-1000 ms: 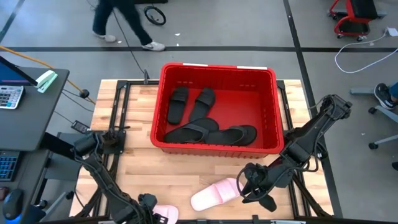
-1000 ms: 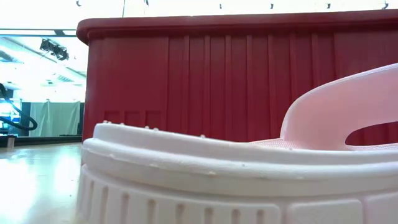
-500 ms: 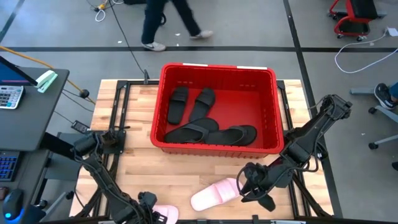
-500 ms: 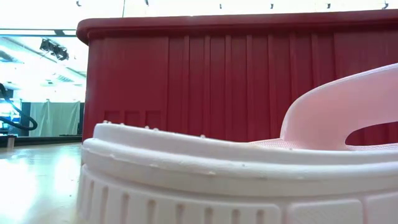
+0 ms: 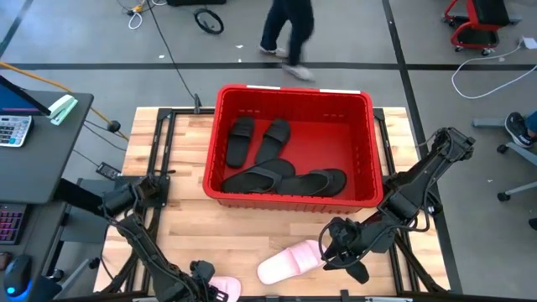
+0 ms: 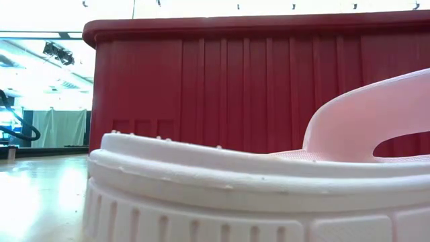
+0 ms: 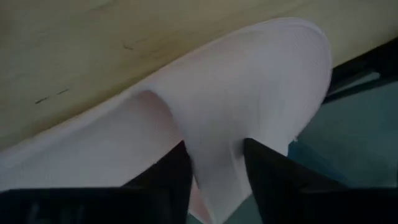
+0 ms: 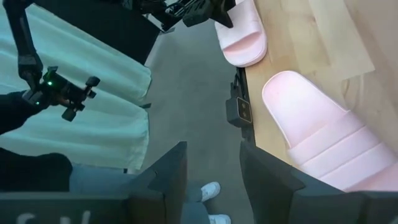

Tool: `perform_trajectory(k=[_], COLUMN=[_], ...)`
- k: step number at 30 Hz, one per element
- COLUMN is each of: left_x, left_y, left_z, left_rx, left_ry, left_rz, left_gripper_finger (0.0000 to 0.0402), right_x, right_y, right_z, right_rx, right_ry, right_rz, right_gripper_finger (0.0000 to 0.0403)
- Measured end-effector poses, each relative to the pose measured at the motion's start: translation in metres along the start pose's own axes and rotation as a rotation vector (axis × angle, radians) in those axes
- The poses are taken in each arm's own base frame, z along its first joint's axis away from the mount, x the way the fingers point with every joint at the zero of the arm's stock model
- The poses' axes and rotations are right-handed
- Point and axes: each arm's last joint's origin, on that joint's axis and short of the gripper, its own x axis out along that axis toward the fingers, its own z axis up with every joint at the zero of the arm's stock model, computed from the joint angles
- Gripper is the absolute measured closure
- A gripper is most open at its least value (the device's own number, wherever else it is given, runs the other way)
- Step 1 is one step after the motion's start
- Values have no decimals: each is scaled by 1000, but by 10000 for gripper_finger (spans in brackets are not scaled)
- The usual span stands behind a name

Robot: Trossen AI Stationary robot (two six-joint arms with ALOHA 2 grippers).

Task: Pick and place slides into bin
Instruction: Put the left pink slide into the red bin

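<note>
The red bin (image 5: 294,147) stands on the far middle of the table with several black slides (image 5: 277,164) lying inside; in the low view its wall (image 6: 255,87) stands behind. One pale pink slide (image 5: 289,261) lies sole-down near the table's near edge and fills the low view (image 6: 222,195). My right gripper (image 5: 334,246) is open just right of it, and its fingers (image 8: 267,180) frame the floor past the edge. A second pink slide (image 5: 222,289) sits at the near edge, with my left gripper (image 5: 201,275) open around its strap. My left gripper has the second pink slide's wide strap (image 7: 214,168) between its two fingers, one finger (image 7: 168,180) on each side of the strap's wall. The slide lies on the table, with one end (image 7: 298,62) past the near edge.
The wooden table top (image 5: 180,218) is bare on the left and between the bin and the pink slides. A desk with a keyboard and calculator (image 5: 17,130) stands to the left. A person (image 5: 285,33) walks beyond the far edge. Another person's shoes (image 8: 208,190) show below the near edge.
Both arms have kept nearly still and the slides have not moved. The person beyond the table's far edge has walked toward the right.
</note>
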Motion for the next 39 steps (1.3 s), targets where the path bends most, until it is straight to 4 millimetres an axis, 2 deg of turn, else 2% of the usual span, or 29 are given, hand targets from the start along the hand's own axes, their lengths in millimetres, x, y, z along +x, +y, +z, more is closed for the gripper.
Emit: perform_trajectory(k=[7,12,17,22,27,31,35,39], left_x=[4,5,-7,-51,-126,-186,-214,-230], left_y=[-6,-8,-22,-50,-82,-94,-95,-92], left_z=[6,11,19,31,56,87,120,158], left_rx=[55,51,106,209,374,492,558,582], left_ry=[-22,-24,-30,-52,-124,-244,-407,-531], left_rz=[-22,-9,-35,-74,-191,-297,-396,-352], left_gripper_finger=[382,385,390,390,390,390,390,390], right_x=[0,0,-1,-2,-2,-2,-3,-12], right_y=[0,1,3,6,6,5,9,21], right_z=[0,-2,-6,-9,-9,-8,-4,7], right_rx=[3,17,10,3,24,36,54,44], right_ry=[-4,-3,-12,-28,-44,-69,-134,-217], right_rz=[-2,-2,-5,-13,-21,-34,-25,-8], right_gripper_finger=[250,250,250,250,250,250,250,252])
